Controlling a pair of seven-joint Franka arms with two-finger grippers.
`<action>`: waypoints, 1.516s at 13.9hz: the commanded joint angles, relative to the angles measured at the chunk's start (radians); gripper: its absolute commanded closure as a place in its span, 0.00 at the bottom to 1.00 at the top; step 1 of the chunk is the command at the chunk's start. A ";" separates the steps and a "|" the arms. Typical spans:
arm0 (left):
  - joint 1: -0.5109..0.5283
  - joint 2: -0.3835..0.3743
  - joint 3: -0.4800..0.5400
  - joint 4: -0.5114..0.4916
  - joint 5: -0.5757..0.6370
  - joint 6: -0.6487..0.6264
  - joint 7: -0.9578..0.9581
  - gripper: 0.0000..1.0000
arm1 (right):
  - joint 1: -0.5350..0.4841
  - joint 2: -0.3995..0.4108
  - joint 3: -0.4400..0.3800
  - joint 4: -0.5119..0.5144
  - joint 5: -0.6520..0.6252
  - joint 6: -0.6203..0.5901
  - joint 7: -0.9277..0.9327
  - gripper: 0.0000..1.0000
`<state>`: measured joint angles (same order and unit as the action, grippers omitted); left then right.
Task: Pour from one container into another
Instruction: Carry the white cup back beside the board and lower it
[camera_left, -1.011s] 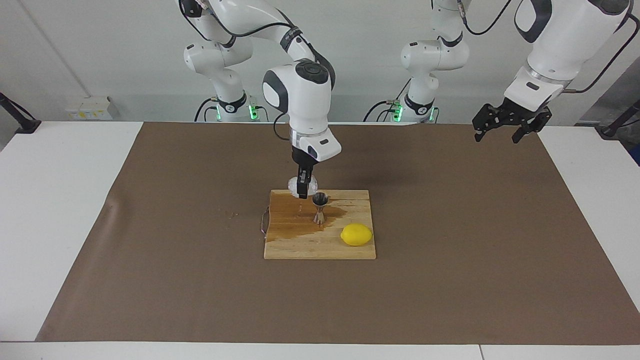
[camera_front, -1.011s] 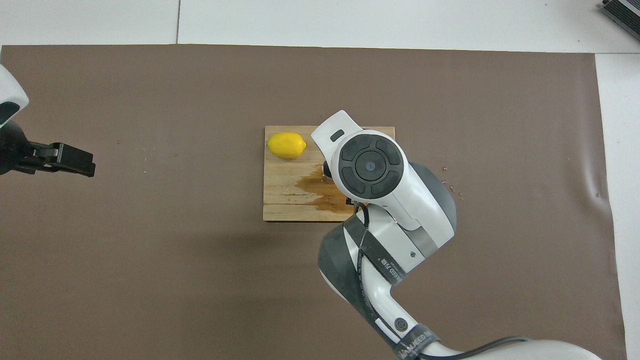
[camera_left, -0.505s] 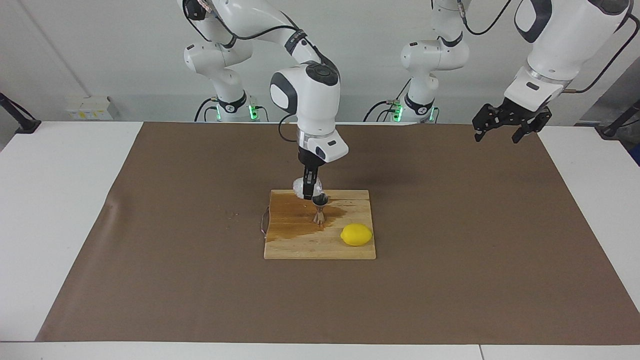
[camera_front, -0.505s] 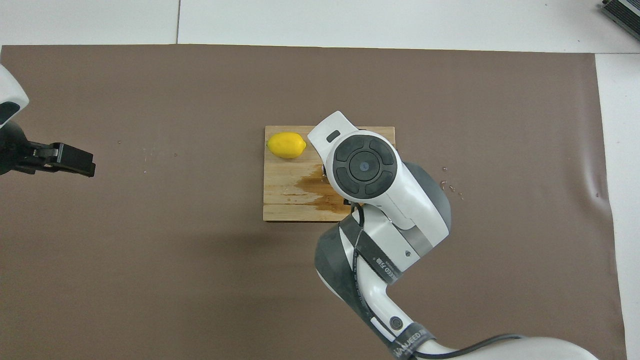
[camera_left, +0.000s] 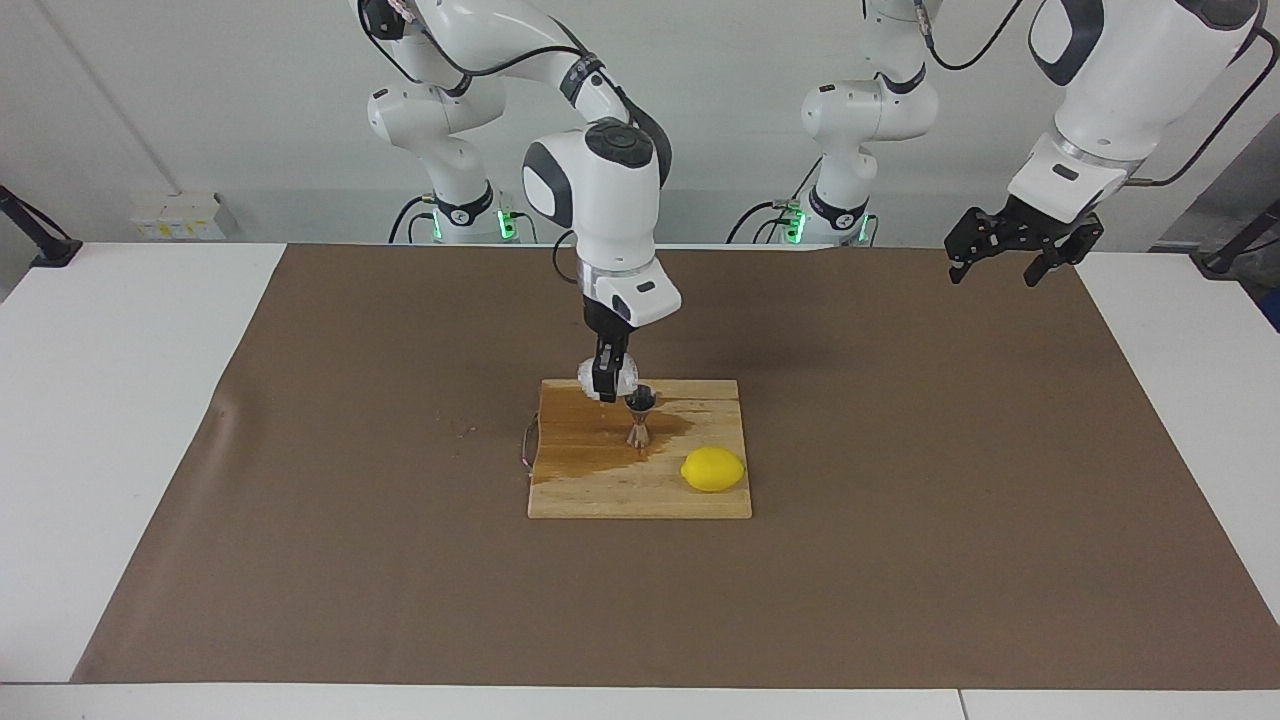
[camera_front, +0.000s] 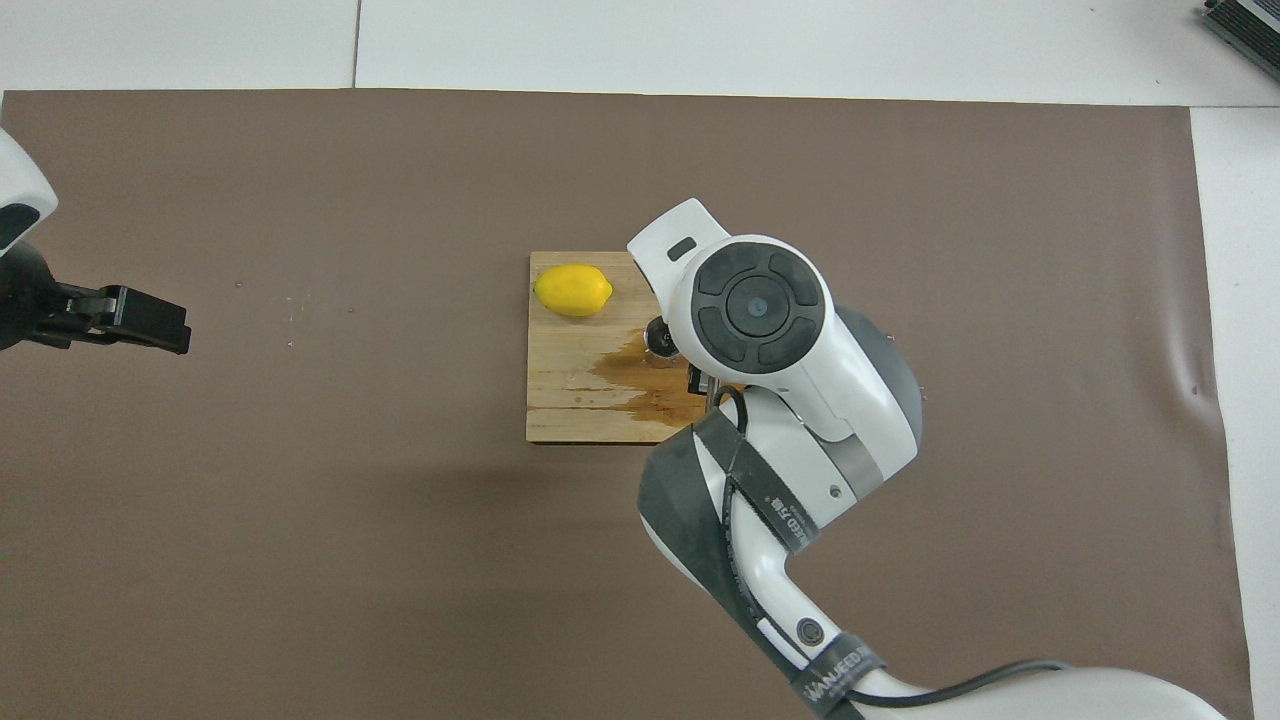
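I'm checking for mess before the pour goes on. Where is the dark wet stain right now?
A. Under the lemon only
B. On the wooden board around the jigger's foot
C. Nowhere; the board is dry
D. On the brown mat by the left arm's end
B: in the facing view the wet stain darkens the wooden board around the foot of the jigger, while the lemon lies on dry wood.
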<state>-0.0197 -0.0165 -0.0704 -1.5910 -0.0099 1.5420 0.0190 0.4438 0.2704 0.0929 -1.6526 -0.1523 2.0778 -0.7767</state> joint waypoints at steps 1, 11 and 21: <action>0.009 -0.010 -0.003 0.002 -0.013 -0.014 0.006 0.00 | -0.043 -0.025 0.007 -0.007 0.084 -0.004 -0.082 1.00; 0.010 -0.010 -0.003 0.002 -0.013 -0.014 0.006 0.00 | -0.250 -0.062 0.005 -0.125 0.592 0.137 -0.528 1.00; 0.009 -0.010 -0.003 0.002 -0.013 -0.014 0.006 0.00 | -0.525 -0.128 0.004 -0.449 1.141 0.134 -1.323 1.00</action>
<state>-0.0197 -0.0165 -0.0704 -1.5910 -0.0099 1.5419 0.0190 -0.0345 0.1882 0.0852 -2.0123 0.9194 2.2033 -1.9781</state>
